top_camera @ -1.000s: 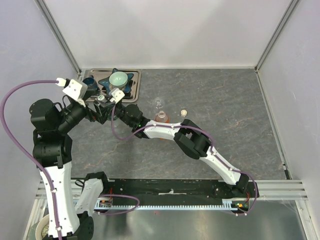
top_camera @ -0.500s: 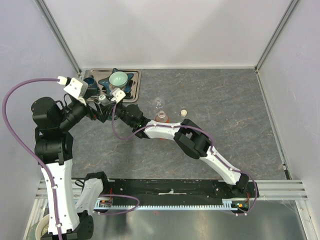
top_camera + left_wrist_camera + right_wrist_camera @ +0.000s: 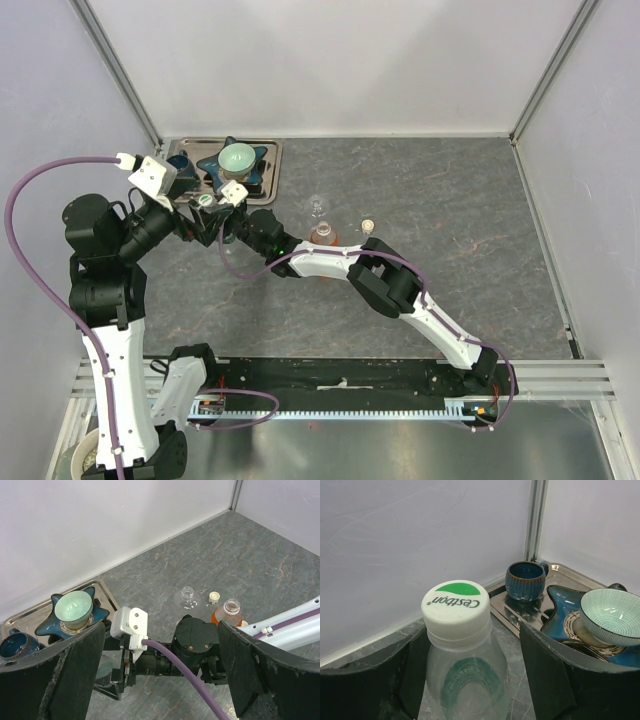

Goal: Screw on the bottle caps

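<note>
A clear greenish bottle (image 3: 470,680) stands upright on the table with a white cap (image 3: 455,605) on its neck; it is marked in green. My right gripper (image 3: 472,630) straddles this bottle, open, with a gap at its right finger (image 3: 545,670). From above, that cap (image 3: 204,200) sits beside the tray. My left gripper (image 3: 161,630) hangs wide open over the right arm's wrist, holding nothing. An uncapped orange bottle (image 3: 322,234), a small clear bottle (image 3: 318,207) and a loose cream cap (image 3: 368,226) stand mid-table.
A metal tray (image 3: 270,150) at the back left holds a star-shaped blue dish (image 3: 255,172), a pale green bowl (image 3: 238,157) and a dark blue cup (image 3: 178,163). White walls close in at the back and both sides. Both arms crowd the left rear.
My right gripper's jaws have spread apart around the capped bottle. The left arm has shifted slightly and stays open.
</note>
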Action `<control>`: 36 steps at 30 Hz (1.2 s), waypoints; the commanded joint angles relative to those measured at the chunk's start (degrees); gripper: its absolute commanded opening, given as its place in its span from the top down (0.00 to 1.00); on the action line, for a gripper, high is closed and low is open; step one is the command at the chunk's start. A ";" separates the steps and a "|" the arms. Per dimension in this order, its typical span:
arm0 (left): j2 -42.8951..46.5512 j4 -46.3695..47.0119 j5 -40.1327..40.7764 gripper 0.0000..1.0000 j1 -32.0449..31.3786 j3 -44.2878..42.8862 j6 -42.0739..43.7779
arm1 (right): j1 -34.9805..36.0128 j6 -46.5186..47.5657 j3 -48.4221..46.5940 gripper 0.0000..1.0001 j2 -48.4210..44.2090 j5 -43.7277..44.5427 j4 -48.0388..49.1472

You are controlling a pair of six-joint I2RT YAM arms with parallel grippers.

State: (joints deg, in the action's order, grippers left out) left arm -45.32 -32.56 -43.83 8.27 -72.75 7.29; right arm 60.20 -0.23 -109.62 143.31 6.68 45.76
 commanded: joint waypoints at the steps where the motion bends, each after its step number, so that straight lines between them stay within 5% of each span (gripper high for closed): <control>1: 0.58 1.79 -2.13 0.01 -0.01 0.07 -2.01 | -0.26 -0.21 -0.24 0.22 -3.21 -1.40 0.39; 12: 0.50 3.02 -3.10 0.00 0.08 1.03 -3.42 | -1.14 0.76 -0.68 0.02 -4.44 -2.90 -2.43; 36: -1.08 6.80 -1.70 0.01 0.08 -1.42 -5.44 | -1.58 3.66 8.72 0.02 -16.38 -10.28 -6.64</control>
State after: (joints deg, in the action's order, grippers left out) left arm -46.00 -28.38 -45.58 8.27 -71.72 4.01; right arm 58.50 1.98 -103.96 133.71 -1.41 38.41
